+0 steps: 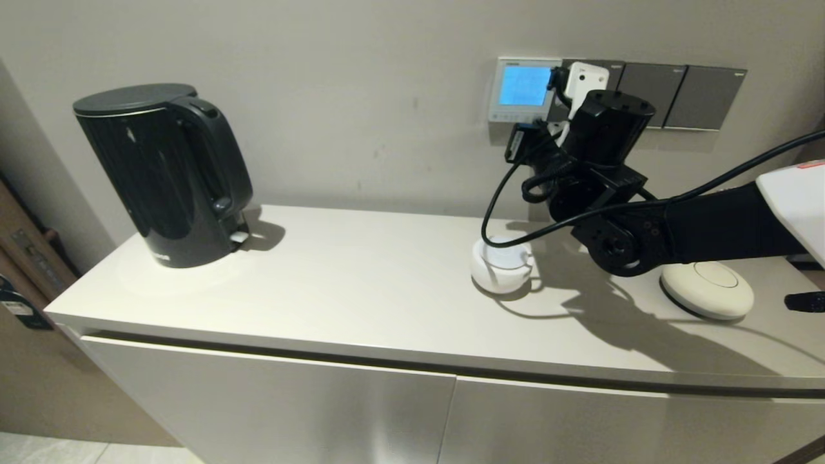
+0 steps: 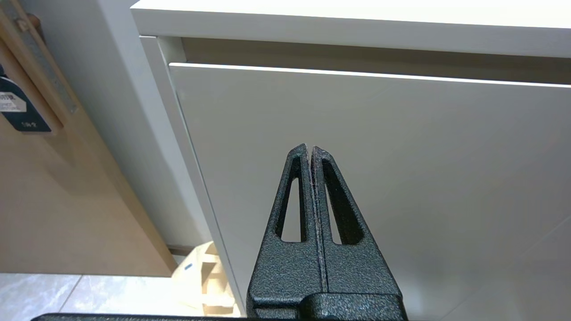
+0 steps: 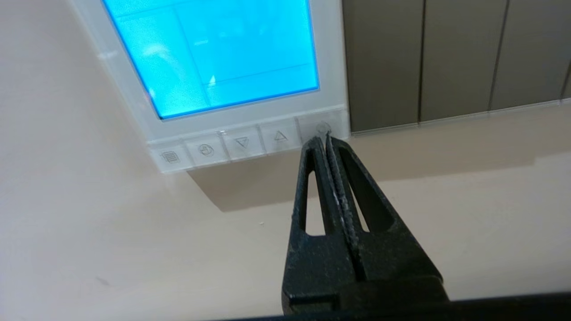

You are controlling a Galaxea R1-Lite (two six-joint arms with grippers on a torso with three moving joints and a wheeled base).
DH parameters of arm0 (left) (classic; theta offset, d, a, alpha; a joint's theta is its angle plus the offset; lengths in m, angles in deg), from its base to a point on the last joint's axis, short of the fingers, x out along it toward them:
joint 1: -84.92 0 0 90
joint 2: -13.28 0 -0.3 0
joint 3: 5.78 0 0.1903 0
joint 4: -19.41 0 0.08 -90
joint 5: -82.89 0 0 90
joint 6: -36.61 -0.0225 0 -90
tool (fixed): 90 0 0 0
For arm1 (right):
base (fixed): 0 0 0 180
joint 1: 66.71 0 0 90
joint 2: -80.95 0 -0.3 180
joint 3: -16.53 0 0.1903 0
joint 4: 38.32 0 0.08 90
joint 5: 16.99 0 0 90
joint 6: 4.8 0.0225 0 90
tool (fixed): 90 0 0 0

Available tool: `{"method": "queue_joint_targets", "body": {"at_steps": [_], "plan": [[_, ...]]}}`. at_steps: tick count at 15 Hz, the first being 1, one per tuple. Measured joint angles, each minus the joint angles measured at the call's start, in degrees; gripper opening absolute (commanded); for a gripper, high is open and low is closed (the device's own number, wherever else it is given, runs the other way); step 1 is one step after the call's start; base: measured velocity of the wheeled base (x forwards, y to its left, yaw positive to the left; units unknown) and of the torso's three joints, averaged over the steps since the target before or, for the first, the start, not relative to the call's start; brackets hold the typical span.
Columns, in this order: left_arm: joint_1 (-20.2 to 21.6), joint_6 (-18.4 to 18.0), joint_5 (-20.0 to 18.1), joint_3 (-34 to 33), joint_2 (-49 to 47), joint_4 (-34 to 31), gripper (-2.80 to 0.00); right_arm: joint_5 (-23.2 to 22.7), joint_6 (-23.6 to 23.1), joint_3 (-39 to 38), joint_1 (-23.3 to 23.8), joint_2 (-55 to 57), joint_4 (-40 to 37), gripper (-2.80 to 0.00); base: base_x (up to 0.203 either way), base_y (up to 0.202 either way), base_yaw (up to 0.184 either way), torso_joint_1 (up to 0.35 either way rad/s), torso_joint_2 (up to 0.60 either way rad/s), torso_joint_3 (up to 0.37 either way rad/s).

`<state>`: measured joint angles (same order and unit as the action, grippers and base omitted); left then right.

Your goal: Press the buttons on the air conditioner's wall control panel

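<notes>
The white-framed wall control panel (image 1: 522, 90) hangs on the wall with its screen glowing blue; it takes up the upper left of the right wrist view (image 3: 214, 53). A row of pale buttons (image 3: 243, 142) runs along its lower edge. My right gripper (image 3: 322, 139) is shut and empty, its tips at the last button (image 3: 322, 128) at the end beside the dark switch plates; touching or just short of it, I cannot tell. In the head view the wrist hides those tips. My left gripper (image 2: 311, 149) is shut and empty, parked low before the cabinet front.
Dark grey switch plates (image 1: 677, 95) sit right of the panel. On the white counter (image 1: 361, 283) stand a black kettle (image 1: 164, 174), a white cup (image 1: 501, 265) and a white round disc (image 1: 708, 289).
</notes>
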<state>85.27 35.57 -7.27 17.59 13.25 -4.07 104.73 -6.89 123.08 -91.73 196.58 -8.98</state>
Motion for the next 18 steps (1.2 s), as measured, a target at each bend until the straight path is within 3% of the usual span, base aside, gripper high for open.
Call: {"method": "queue_joint_targets", "body": {"at_steps": [9, 15, 18], "plan": [[0.0, 0.0, 0.0, 0.0, 0.0, 0.0, -2.80, 0.1, -0.1, -1.7, 0.0, -1.0, 0.4, -2.80, 0.000, 0.000, 0.000, 0.000, 0.00, 0.000], [0.0, 0.0, 0.0, 0.0, 0.0, 0.0, -2.80, 0.4, -1.2, -7.6, -1.2, -10.3, -0.1, -2.80, 0.000, 0.000, 0.000, 0.000, 0.00, 0.000], [0.0, 0.0, 0.0, 0.0, 0.0, 0.0, -2.80, 0.3, -1.5, -14.6, -1.0, -16.5, -0.4, -2.80, 0.000, 0.000, 0.000, 0.000, 0.00, 0.000]]}}
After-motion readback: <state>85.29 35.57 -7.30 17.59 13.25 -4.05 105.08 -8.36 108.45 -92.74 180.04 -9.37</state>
